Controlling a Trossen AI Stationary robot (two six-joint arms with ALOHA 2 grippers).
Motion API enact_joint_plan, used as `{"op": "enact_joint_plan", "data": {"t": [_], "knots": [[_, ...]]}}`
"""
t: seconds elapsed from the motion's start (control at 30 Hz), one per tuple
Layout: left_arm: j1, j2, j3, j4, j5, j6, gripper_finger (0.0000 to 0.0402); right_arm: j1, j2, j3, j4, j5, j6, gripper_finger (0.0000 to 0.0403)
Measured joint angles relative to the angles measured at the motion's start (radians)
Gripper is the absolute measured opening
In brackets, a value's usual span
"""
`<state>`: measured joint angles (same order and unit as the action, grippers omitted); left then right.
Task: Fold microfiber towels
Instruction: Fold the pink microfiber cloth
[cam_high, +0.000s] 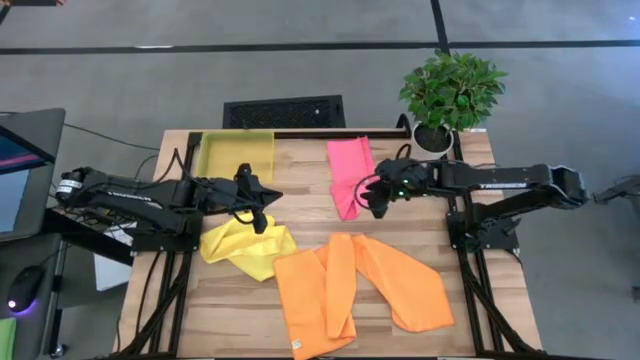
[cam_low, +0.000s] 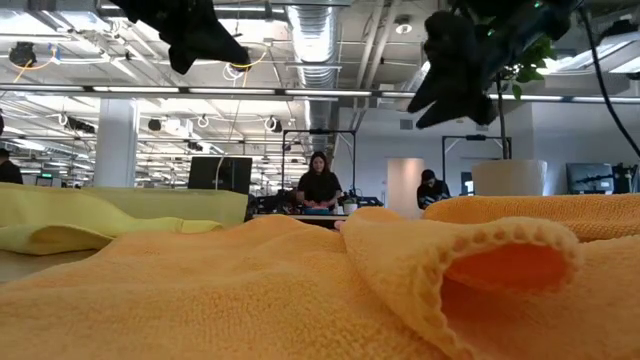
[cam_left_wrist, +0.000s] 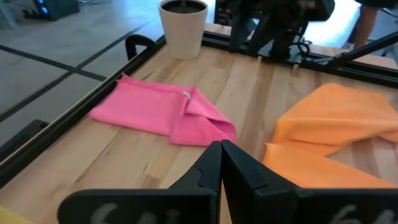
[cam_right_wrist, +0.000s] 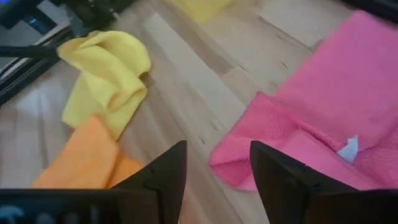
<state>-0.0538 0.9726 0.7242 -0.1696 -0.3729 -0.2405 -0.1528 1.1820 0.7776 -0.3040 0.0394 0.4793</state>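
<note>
Fingers (cam_right_wrist: 273, 180) spread (right gripper (cam_right_wrist: 217, 171)) above pink towel (cam_right_wrist: 336, 118).

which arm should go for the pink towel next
Probably the right. The right gripper hovers at the near edge of the pink towel with its jaws open, and its wrist view looks at a slant at that edge. The left gripper is shut and sits over the yellow towel, farther away.

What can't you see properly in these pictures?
- Low view: the orange towels fill the front and hide the table and the pink towel.
- Low view: both arms are cut off by the top edge.
- High view: the yellow towel is partly under the left end effector.
- High view: the pink towel's white tag is too small to see.
</note>
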Motion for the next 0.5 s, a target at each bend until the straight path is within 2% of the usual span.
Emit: {"op": "enact_joint_plan", "data": {"t": [0.2, 0.4, 0.5], "knots": [[0.024, 0.000, 0.000, 0.001, 0.000, -0.007, 0.0000, -0.011, 0.130, -0.001, 0.059, -0.004, 0.047, 0.0205], [0.027, 0.000, 0.000, 0.003, 0.000, -0.008, 0.0000, -0.053, 0.243, 0.000, 0.107, 0.012, 0.190, 0.0184], [0.027, 0.000, 0.000, 0.004, 0.000, -0.012, 0.0000, -0.068, 0.293, 0.000, 0.173, 0.012, 0.197, 0.0171]]}}
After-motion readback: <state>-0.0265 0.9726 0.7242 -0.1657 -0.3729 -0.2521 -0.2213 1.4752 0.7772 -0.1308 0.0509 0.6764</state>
